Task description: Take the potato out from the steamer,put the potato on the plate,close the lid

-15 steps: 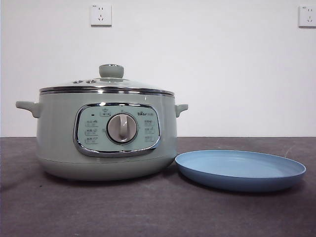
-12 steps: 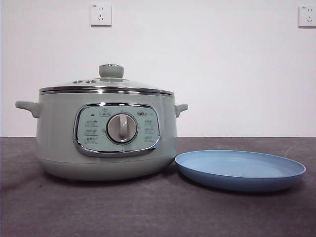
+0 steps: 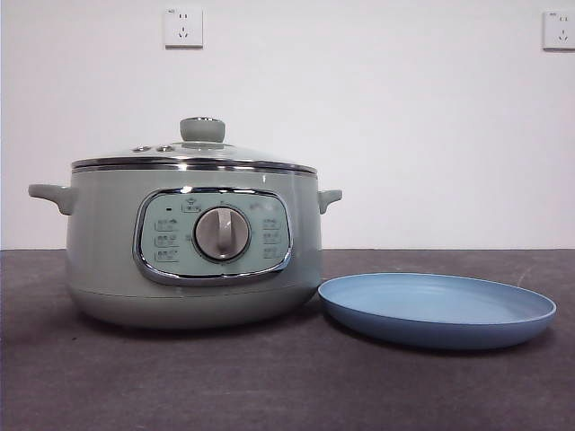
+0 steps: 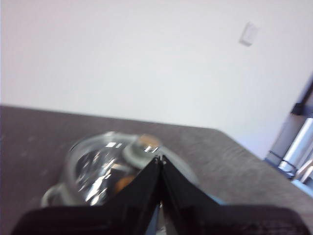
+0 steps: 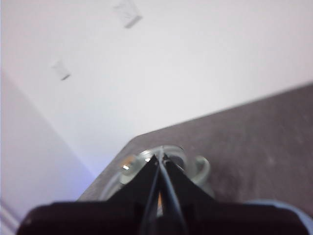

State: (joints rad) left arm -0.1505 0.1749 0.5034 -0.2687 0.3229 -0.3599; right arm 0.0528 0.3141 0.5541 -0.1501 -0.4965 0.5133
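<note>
Steamer (image 3: 193, 247) with lid (image 3: 193, 153) seated, plate (image 3: 437, 308) just beside it on the tabletop (image 3: 269, 386). Potato (image 4: 123, 182) shows faintly orange under the glass. Your left gripper (image 4: 160, 159) and right gripper (image 5: 157, 157) are both clenched, empty. Risk: pincers slipping off the smooth knob (image 3: 202, 129). Panel reads "Bear".

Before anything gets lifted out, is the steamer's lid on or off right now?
On. The lid sits flat on the steamer, chrome rims meeting all round, knob upright.
</note>
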